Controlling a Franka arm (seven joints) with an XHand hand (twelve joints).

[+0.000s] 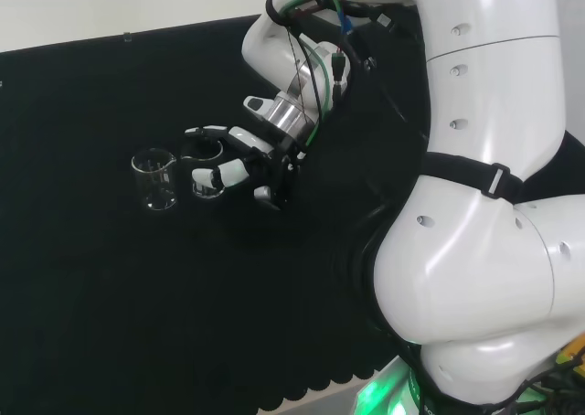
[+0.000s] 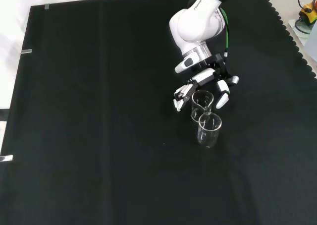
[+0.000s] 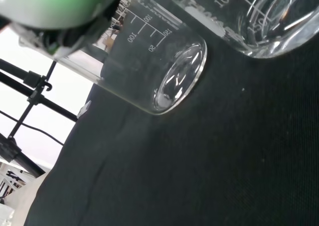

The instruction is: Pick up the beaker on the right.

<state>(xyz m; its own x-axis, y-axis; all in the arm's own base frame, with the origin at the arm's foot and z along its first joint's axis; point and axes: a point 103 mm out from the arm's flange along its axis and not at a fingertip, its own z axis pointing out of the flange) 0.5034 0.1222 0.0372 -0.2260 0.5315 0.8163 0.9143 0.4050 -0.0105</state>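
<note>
While the right-hand beaker (image 1: 208,179) stands on the cloth (image 1: 110,296) in the head view, the hand (image 1: 245,164) at its 3 o'clock has fingers curled around it. The other beaker (image 1: 154,177) waits at its 9 o'clock. The grasp doesn't look made yet; closing the hand and lifting seem left.

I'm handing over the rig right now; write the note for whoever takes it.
Hand: fingers curled around the right beaker in the head view; whether they touch the glass is unclear.
Left beaker stands upright just beside it on the cloth; in the front view it is the nearer one.
Done: hand brought to the beaker.
Left: make the grasp, lift without knocking the neighbour.
</note>
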